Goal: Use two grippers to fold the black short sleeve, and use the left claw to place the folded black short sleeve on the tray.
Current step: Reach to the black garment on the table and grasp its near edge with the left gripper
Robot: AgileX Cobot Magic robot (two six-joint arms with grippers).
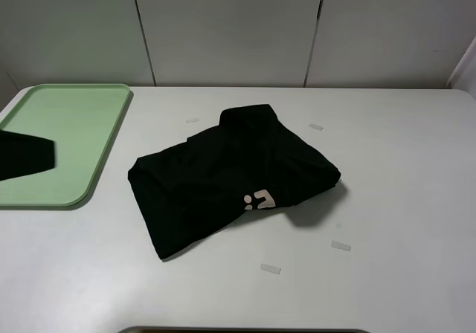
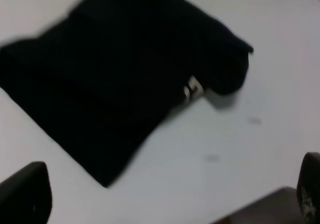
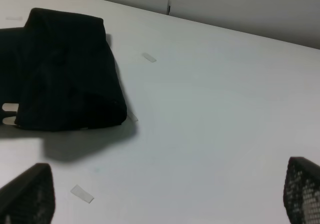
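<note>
Leftmost, the tray (image 1: 74,125) lay flat at the left edge of the table (image 1: 401,199), with no cloth on the part I could see. A dark, blurred shape that I took for my left arm (image 1: 26,157) hung over its near corner. My left gripper (image 2: 169,186) was spread wide and held nothing; its fingers (image 2: 25,194) framed the wrist view with table and part of the shirt between them.

The shirt (image 1: 223,177) lay to the right of that arm, in the middle of the table and clear of the tray. It was already a folded bundle, with only a scrap of pale lettering (image 1: 259,199) showing at its near edge. Its long axis ran on a slant, from the near-left corner toward the far right. The flat, thin end pointed toward my left side and the thick, rolled end (image 3: 75,99) toward my right. I judged the folding about done, so the left gripper had to travel rightward to the bundle and then carry it back across the gap to the tray. The near-left end was the closest edge for it to reach.

Farther right, my right gripper (image 3: 164,186) was out of the high view. Its jaws were likewise wide apart and empty, and it hovered over bare table with the shirt's thick end ahead and off to one side. Bits of tape (image 1: 270,269) dotted the table around the cloth.
</note>
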